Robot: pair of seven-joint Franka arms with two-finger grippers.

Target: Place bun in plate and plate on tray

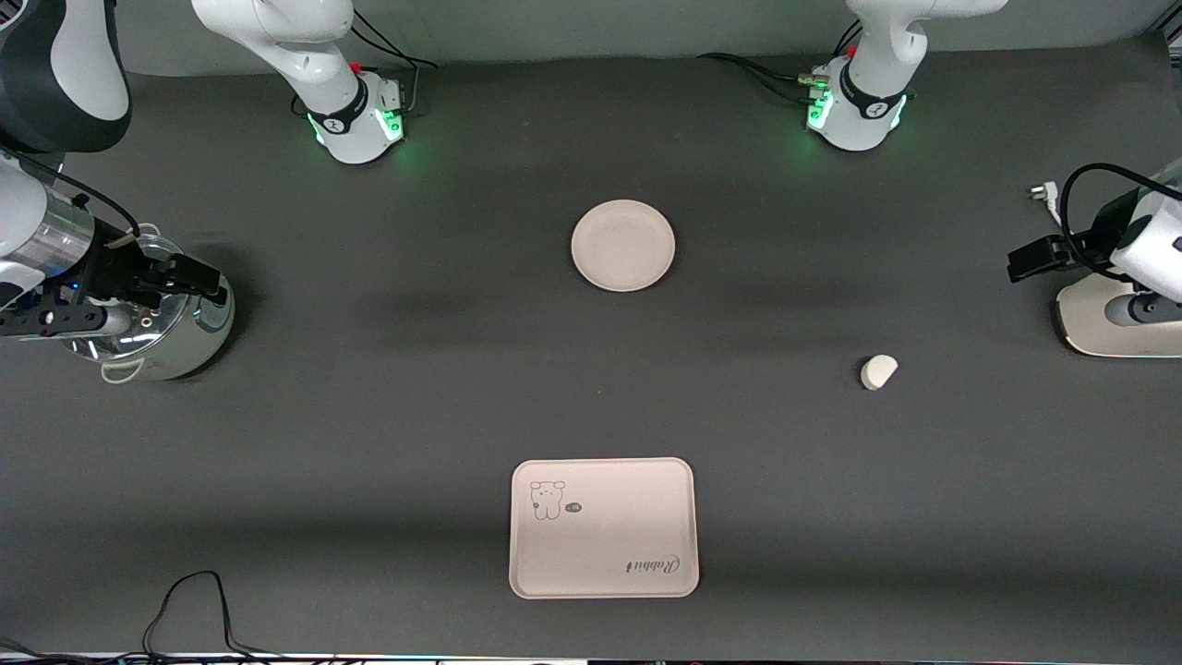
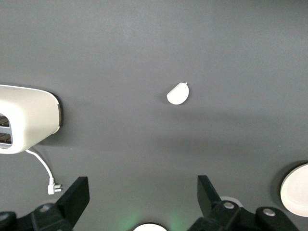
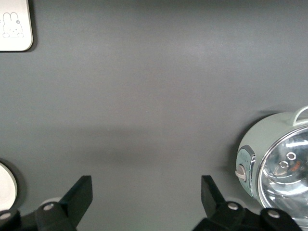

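Observation:
The bun lies on the dark table toward the left arm's end; it also shows in the left wrist view. The round plate sits empty mid-table, farther from the front camera than the tray. The tray is empty too and lies near the front edge. My left gripper is open and empty above the table beside a toaster, apart from the bun. My right gripper is open and empty over a pot at the right arm's end. The plate's rim and a tray corner show in the wrist views.
A cream toaster with a loose cord and plug stands at the left arm's end. A pale green pot with a glass lid stands at the right arm's end. A black cable lies at the front edge.

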